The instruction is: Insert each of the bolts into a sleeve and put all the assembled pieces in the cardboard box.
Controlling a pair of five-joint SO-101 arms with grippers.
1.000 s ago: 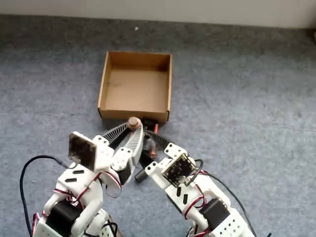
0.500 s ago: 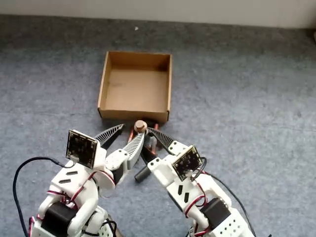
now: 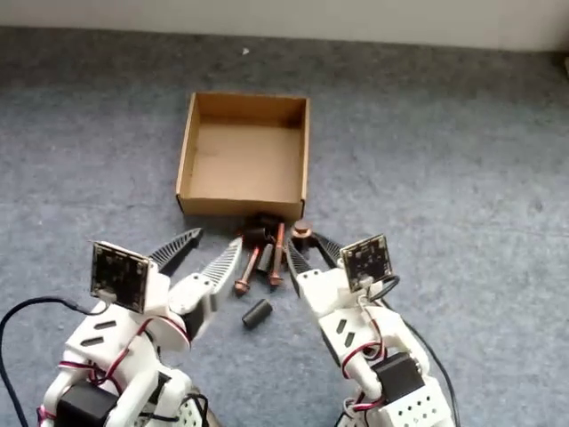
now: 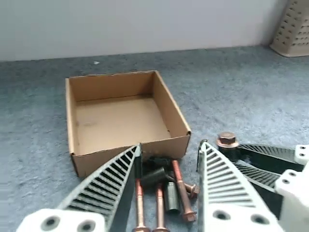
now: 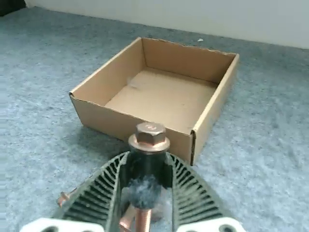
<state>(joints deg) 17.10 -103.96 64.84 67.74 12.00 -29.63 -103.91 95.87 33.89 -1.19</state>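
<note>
One piece looks assembled and none is boxed yet. The cardboard box (image 3: 186,151), upper centre of the high view, is bare inside. Just below its front wall, right of centre, the right pincer (image 3: 303,243) is clenched on a sleeve (image 5: 145,166) with a bolt (image 5: 150,136) pushed through it. The piece stands upright, with the hex head above the fingers and the threaded shank poking out beneath. By my reading, dropping this piece into the box is the step in hand.

The rest is undone. The loose bolts (image 3: 277,253) lie side by side against the box front, mixed with a few dark sleeves (image 3: 259,233), and a lone sleeve (image 3: 257,313) lies on its side lower down, apart from the heap. How many bolts there are I cannot tell exactly.

The left pincer (image 3: 220,237) is released and holds nothing, spread wide just left of that heap.

The bolts are copper-coloured with flanged hex heads. The sleeves are short, black and tubular, resting on the grey table (image 3: 444,178).
</note>
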